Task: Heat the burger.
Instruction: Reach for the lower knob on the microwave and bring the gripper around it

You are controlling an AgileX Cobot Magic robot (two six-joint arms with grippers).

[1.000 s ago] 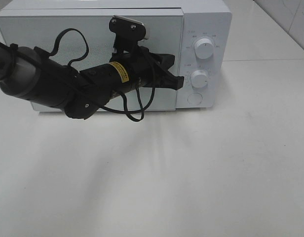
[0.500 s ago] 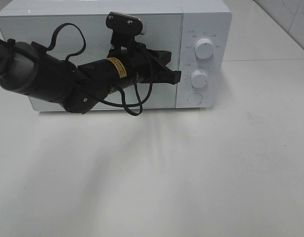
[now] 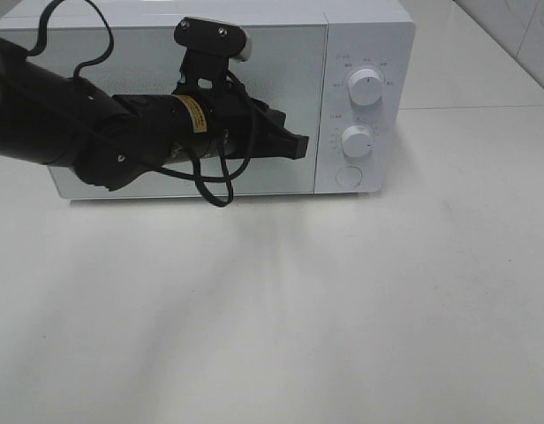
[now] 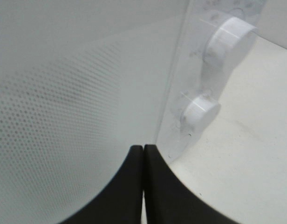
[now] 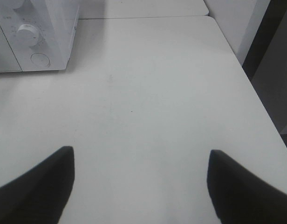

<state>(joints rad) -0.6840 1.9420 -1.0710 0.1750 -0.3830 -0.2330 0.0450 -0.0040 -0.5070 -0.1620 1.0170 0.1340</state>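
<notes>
Before the shut microwave door (image 3: 290, 71), the left tool (image 3: 297, 144), tips together, has drawn back from the seam beside the knobs (image 3: 366, 88), the right tool (image 5: 139, 156) idles apart, and the burger, unseen, is likely inside, awaiting heating.

White table (image 3: 343, 309), perhaps tiled wall (image 3: 519, 35) behind

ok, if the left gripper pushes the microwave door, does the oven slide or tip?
Tipping seems unlikely: the microwave is wide, low and flat on the table. It may slide slightly, as the table looks smooth. The shut left gripper sits around mid-height, favouring sliding.
</notes>
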